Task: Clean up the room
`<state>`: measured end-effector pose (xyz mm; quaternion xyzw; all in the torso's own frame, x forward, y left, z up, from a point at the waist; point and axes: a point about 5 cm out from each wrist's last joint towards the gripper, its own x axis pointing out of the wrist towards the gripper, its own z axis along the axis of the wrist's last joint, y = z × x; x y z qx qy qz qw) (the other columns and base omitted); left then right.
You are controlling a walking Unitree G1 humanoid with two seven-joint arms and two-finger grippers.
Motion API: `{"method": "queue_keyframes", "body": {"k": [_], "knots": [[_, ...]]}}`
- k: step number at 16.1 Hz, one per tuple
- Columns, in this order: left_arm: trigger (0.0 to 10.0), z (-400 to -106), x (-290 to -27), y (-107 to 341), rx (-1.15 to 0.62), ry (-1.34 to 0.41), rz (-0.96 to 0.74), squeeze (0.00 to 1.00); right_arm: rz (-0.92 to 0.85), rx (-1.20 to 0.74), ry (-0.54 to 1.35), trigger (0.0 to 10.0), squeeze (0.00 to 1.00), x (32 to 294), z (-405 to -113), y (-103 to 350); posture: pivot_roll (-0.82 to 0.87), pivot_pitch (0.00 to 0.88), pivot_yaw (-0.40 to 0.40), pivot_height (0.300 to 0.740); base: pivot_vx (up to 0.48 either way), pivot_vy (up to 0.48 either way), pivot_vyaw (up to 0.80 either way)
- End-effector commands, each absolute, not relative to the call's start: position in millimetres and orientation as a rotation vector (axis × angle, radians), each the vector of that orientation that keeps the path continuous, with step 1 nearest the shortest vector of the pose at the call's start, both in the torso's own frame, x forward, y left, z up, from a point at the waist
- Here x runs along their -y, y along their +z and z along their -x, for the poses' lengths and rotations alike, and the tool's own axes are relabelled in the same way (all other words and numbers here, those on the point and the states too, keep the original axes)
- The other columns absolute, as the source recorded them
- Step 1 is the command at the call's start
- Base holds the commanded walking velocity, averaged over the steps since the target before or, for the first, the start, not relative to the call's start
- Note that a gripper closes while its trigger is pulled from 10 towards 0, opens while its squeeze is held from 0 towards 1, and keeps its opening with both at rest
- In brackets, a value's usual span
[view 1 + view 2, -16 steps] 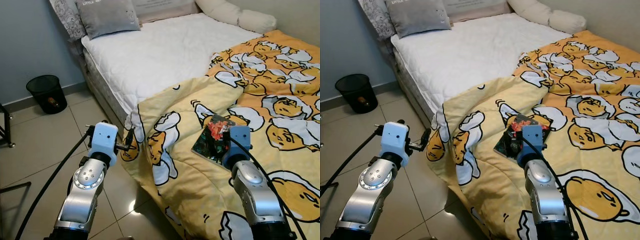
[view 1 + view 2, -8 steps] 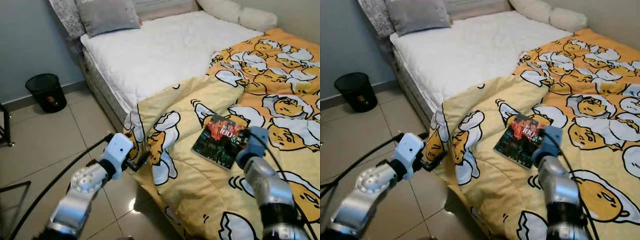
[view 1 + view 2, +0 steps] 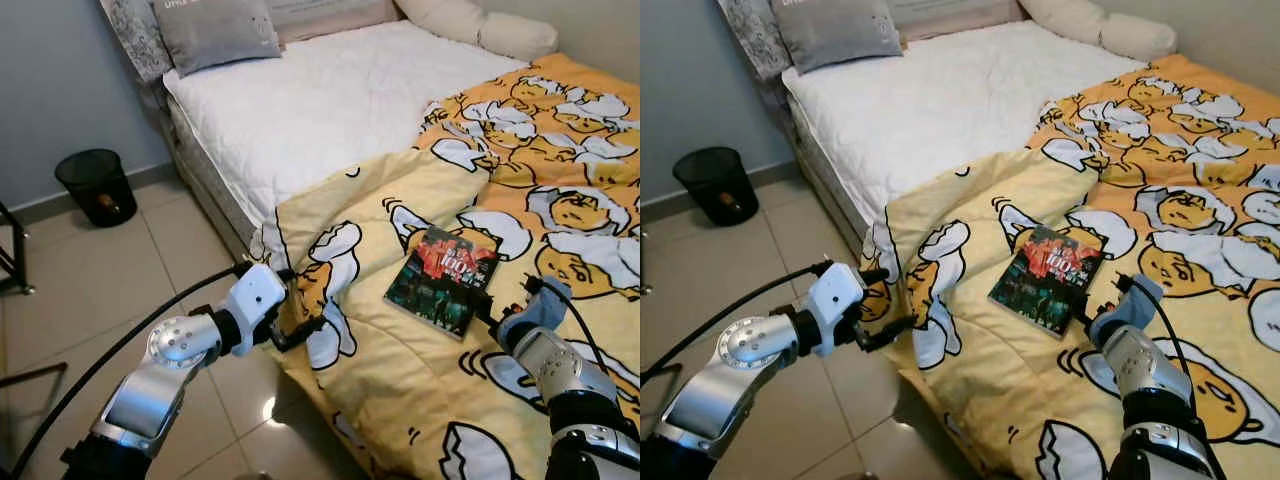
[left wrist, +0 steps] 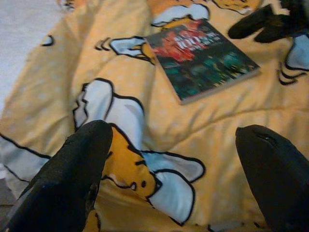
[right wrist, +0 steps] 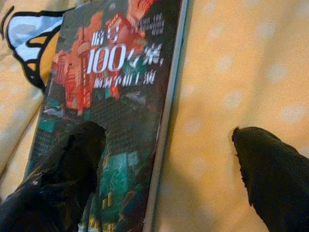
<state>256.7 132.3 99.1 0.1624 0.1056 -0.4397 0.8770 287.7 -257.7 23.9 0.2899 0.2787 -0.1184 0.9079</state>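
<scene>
The left gripper is held low at the near edge of the bed, its fingers spread apart just beside the hanging hem of the duvet; nothing is gripped between them. The right gripper is held just above the duvet at the near corner of the book, with its fingers parted: in the right wrist view one fingertip is seen over the book's cover and the other over the bare yellow cloth beside its edge. Whether the book is touched cannot be told. The book is lying flat, cover up, on the yellow egg-patterned duvet, right beside the right gripper. Beyond the duvet the white mattress is left uncovered. At the head of the bed a grey cushion and a cream pillow are propped. On the tiled floor, against the wall to the robot's left, a black bin is stood.
</scene>
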Motion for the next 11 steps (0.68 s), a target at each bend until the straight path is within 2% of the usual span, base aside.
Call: {"method": "queue_keyframes", "body": {"k": [1,4,6,11], "knots": [[10.0,-252.3,-124.0,101.5,-0.206,-0.980,-0.331,0.95,-0.710,-0.524,-0.201,10.0,0.00,253.6,-294.4,29.0,-0.03,0.000,0.040,0.740,0.000,0.000,0.00],[10.0,-252.6,-121.1,106.6,-0.187,-0.982,-0.303,0.95,-0.779,-0.496,-0.119,10.0,0.00,243.5,-300.9,33.9,-0.02,0.000,0.016,0.740,0.000,0.000,0.00],[10.0,-250.8,-123.3,101.7,-0.197,-0.943,-0.293,0.95,-0.709,-0.554,-0.139,10.0,0.00,240.9,-298.1,23.2,-0.01,0.000,0.009,0.740,0.000,0.000,0.00],[10.0,-246.3,-124.2,106.2,-0.192,-0.938,-0.289,0.95,-0.693,-0.574,-0.140,10.0,0.00,233.5,-300.9,18.6,0.04,0.000,-0.020,0.740,0.000,0.000,0.00]]}}
